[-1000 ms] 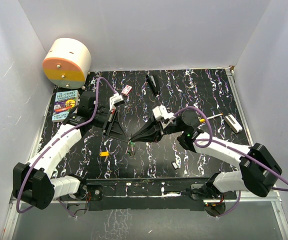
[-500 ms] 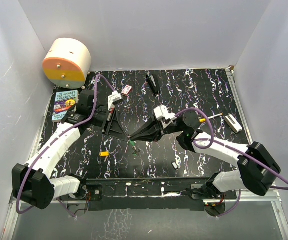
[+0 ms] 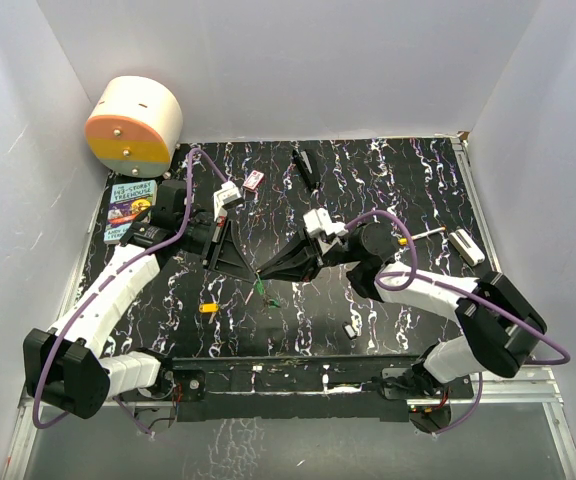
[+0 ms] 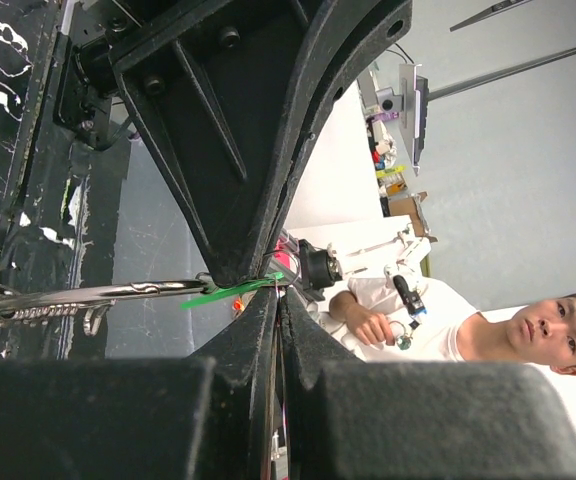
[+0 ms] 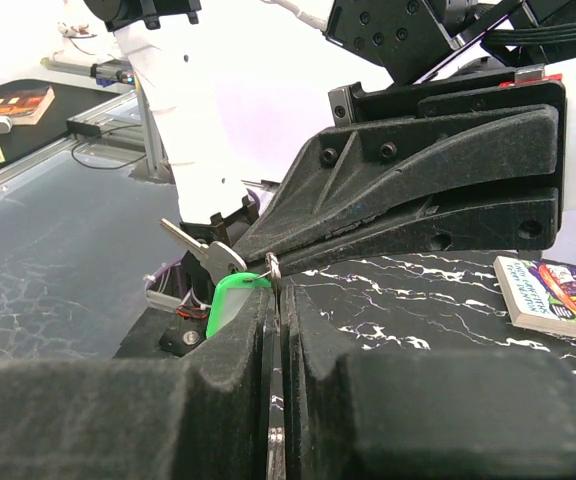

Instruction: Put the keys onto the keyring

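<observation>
Top external view: above the desk (image 3: 418, 170), the left tool (image 3: 252, 274) and the right tool (image 3: 262, 271) are met tip to tip, each clenched on the keyring (image 5: 273, 268). The keys (image 5: 200, 250) are hung just beneath these tips, beside the green tag (image 5: 226, 302).

My left jaws meeting my right jaws tip to tip over the counter (image 3: 408, 180), keyring (image 5: 271, 380) between them, keys (image 3: 265, 291) hanging off it, book (image 3: 128, 210) far left, card (image 3: 254, 180) behind
</observation>
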